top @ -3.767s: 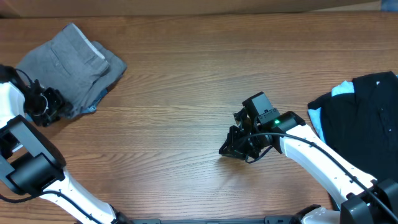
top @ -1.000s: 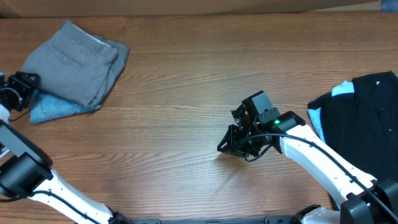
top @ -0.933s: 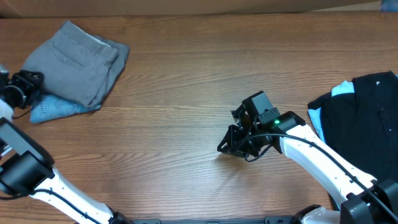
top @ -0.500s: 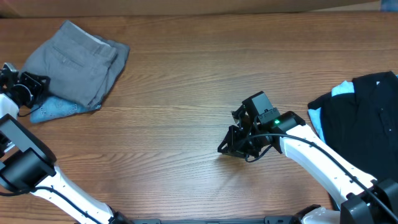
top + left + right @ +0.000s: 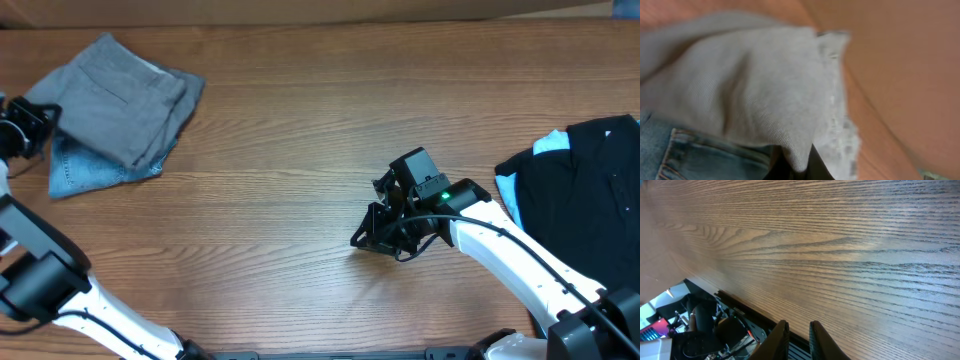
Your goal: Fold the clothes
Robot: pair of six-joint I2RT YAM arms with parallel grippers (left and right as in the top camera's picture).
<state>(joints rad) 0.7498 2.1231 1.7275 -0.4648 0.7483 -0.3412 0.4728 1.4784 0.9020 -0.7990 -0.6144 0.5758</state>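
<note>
The folded grey-khaki shorts (image 5: 115,95) lie at the table's far left, on top of blue denim shorts (image 5: 85,170). My left gripper (image 5: 35,120) is at their left edge, shut on a fold of the grey cloth. In the left wrist view the grey shorts (image 5: 750,95) fill the left and middle of the frame and run down between the dark fingers of the left gripper (image 5: 799,167), with the denim shorts (image 5: 695,155) below left. My right gripper (image 5: 362,238) hovers mid-table over bare wood. In the right wrist view the right gripper (image 5: 799,340) shows a narrow gap and holds nothing.
A pile of black clothing (image 5: 590,190) with a light blue piece (image 5: 550,145) under it lies at the right edge. The wooden table (image 5: 300,130) stretches between the two piles. Its near edge (image 5: 740,305) shows in the right wrist view, with equipment below.
My left gripper has closed on the grey shorts' left edge and drawn it slightly left and back. The right arm has not moved.
</note>
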